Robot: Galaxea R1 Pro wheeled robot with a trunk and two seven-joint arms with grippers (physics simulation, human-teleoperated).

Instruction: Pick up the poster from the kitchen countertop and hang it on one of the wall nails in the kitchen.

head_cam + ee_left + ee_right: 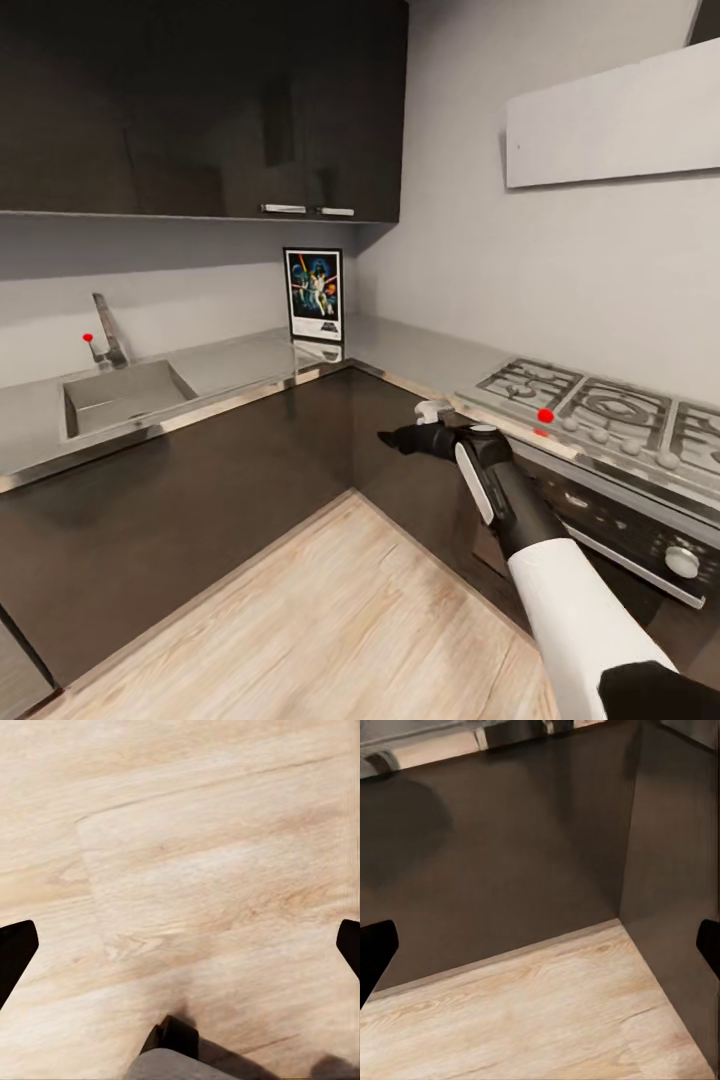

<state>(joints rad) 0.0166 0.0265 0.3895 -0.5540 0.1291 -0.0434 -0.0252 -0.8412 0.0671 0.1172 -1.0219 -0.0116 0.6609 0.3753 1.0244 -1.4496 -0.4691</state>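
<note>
The L-shaped silver-grey worktop (230, 362) runs over dark cabinet fronts (200, 480), with a sink (125, 395) on one leg and a gas hob (600, 410) on the other. The poster (314, 294) stands upright in the inner corner, long axis vertical, face toward the room, leaning against the wall. It has a thin black frame, white border and dark blue artwork. The right end effector (400, 438) is extended toward the cabinets with fingers spread, empty. The left end effector (180, 945) is spread above the wooden floor (210, 855).
</note>
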